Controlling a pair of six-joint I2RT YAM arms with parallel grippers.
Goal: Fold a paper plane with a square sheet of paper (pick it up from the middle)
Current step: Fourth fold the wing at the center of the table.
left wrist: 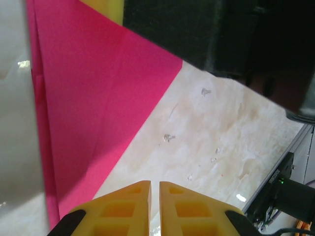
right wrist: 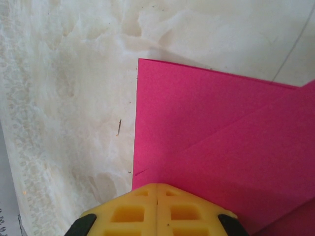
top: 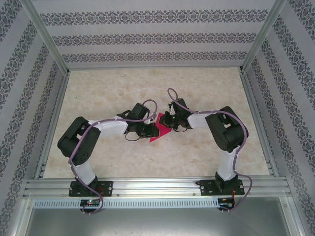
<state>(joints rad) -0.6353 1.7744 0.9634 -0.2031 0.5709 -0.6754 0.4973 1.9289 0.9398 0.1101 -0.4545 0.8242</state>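
Note:
The magenta-pink sheet of paper (top: 158, 132) lies flat on the marble table between my two grippers, with diagonal flaps folded over it. In the left wrist view the paper (left wrist: 93, 98) runs up the left side, and my left gripper (left wrist: 154, 184) hovers beside its edge over bare table, its yellow fingertips parted by a narrow gap with nothing between them. From the right wrist, the paper (right wrist: 211, 128) shows a straight left edge and a diagonal fold line. My right gripper (right wrist: 156, 186) is shut, its joined tips down on the paper near that edge. From above, left gripper (top: 149, 129) and right gripper (top: 170, 124) nearly meet.
The right arm's dark wrist (left wrist: 221, 39) hangs close over the paper, right in front of the left gripper. Aluminium rails (top: 147, 187) frame the table's near edge, and patterned walls (top: 147, 39) close in the back and sides. Bare marble (top: 147, 88) surrounds the paper.

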